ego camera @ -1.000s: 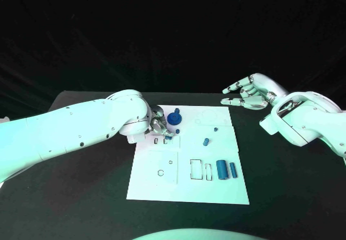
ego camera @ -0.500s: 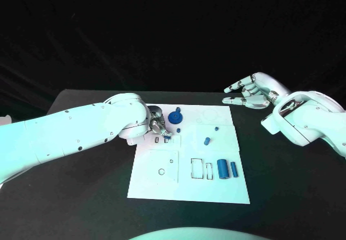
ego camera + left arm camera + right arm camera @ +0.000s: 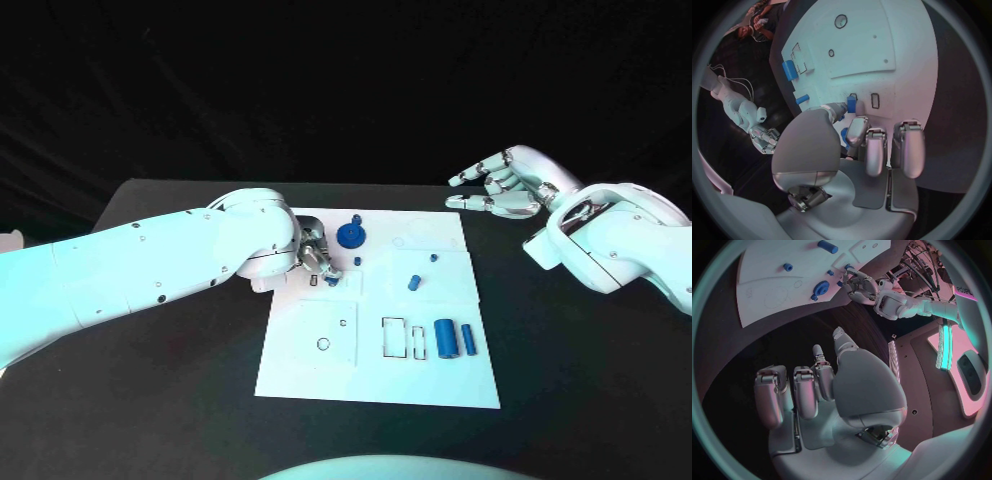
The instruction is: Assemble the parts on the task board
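so left hand (image 3: 315, 258) fingers (image 3: 837, 109) pinch a small blue part (image 3: 851, 104) on the flat white task board (image 3: 325, 370); right hand (image 3: 503, 187) hovers, fingers apart, holding nothing.

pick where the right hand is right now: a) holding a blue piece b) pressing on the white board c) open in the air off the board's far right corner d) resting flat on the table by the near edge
c: the right hand hangs with fingers apart and nothing in them, beyond the far right corner of the white board.
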